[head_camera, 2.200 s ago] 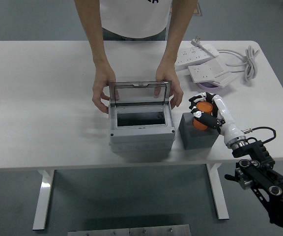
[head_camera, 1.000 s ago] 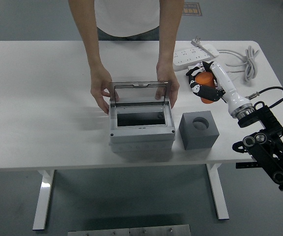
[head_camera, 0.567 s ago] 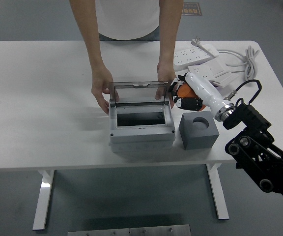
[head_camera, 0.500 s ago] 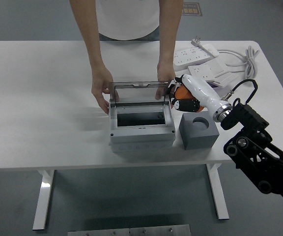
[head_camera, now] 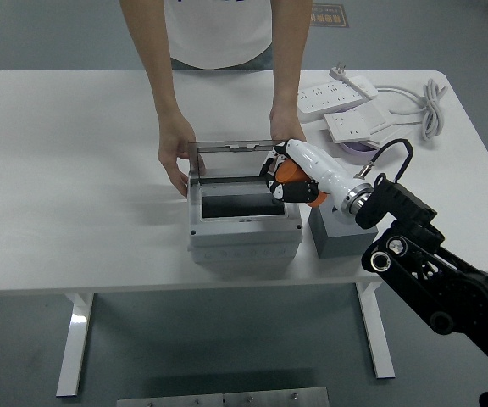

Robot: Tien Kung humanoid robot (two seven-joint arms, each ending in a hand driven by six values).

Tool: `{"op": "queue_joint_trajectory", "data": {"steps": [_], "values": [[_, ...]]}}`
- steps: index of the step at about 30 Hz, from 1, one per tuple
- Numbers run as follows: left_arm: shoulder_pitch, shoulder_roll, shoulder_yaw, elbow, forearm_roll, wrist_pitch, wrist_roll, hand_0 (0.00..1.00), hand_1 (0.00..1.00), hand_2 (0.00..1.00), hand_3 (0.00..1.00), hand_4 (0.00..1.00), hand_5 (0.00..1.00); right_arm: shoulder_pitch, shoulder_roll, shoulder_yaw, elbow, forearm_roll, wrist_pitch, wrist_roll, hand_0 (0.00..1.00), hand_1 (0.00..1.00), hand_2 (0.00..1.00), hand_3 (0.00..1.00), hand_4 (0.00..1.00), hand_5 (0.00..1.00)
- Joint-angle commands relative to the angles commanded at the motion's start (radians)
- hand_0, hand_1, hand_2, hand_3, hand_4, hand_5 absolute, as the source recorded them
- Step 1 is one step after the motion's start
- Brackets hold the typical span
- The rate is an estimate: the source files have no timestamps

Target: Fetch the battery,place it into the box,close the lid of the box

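Note:
The grey box [head_camera: 244, 235] stands at the table's middle with its clear lid [head_camera: 237, 158] held upright. My right hand [head_camera: 285, 176] is shut on the orange battery [head_camera: 297, 181] and holds it over the right side of the box's open cavity. A person at the far side steadies the box and lid with the left-side hand [head_camera: 176, 164] and the right-side hand [head_camera: 283, 129]. The grey foam holder [head_camera: 339, 236] stands right of the box, partly hidden by my forearm. My left hand is out of view.
Two white power strips [head_camera: 339, 91] with a coiled cable [head_camera: 430, 106] lie at the back right of the white table [head_camera: 74, 170]. My black right arm [head_camera: 435, 271] reaches in from the lower right.
My right hand lifted the orange battery out of the grey holder, swung it back, then carried it left to above the open box. The person's hands stayed on the box and lid.

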Motion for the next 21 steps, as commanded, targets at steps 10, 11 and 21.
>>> {"op": "queue_joint_trajectory", "data": {"steps": [10, 11, 21], "values": [[0.0, 0.004, -0.008, -0.001, 0.011, -0.001, 0.007, 0.627, 0.7, 0.602, 0.591, 0.587, 0.01, 0.026, 0.019, -0.055, 0.0, 0.051, -0.008, 0.012, 0.203, 0.218, 0.262, 0.321, 0.154, 0.002], [0.0, 0.004, -0.009, -0.001, 0.012, -0.001, 0.008, 0.628, 0.7, 0.602, 0.591, 0.586, 0.006, 0.029, 0.021, -0.058, -0.001, 0.052, -0.01, 0.014, 0.203, 0.218, 0.262, 0.32, 0.158, 0.002], [-0.005, 0.005, -0.012, -0.002, 0.018, -0.003, 0.01, 0.628, 0.7, 0.602, 0.59, 0.585, 0.006, 0.079, 0.037, -0.098, -0.023, 0.008, 0.005, 0.022, 0.203, 0.217, 0.262, 0.32, 0.165, 0.002]]}}
